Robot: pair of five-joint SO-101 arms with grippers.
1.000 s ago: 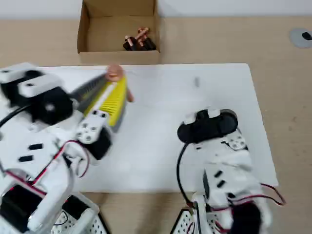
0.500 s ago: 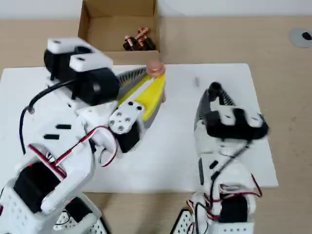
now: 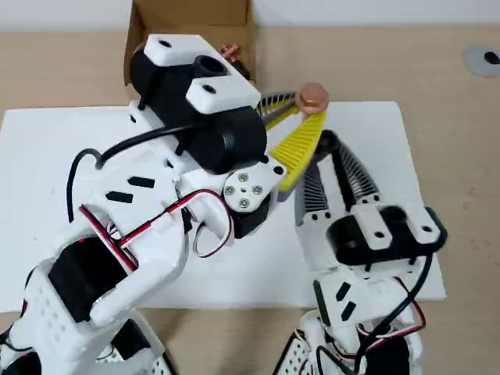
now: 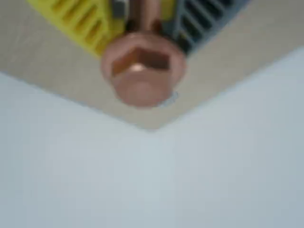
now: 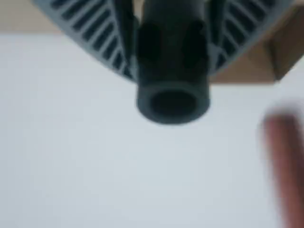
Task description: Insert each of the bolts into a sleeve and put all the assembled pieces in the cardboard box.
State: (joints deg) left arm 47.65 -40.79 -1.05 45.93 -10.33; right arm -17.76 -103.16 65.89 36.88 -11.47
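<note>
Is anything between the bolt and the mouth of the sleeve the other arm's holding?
Nothing visible. The sleeve in the right end effector shows an open, unblocked mouth; the bolt in the left end effector sits off to its side.

Wood table [image 3: 445,78], top-down. A white sheet [image 3: 47,172] lies flat across the middle. The cardboard box [image 3: 187,12] sits on bare wood at the far side, left of centre, just beyond the sheet's far edge. A small grey disc [image 3: 478,59] lies far right.
</note>
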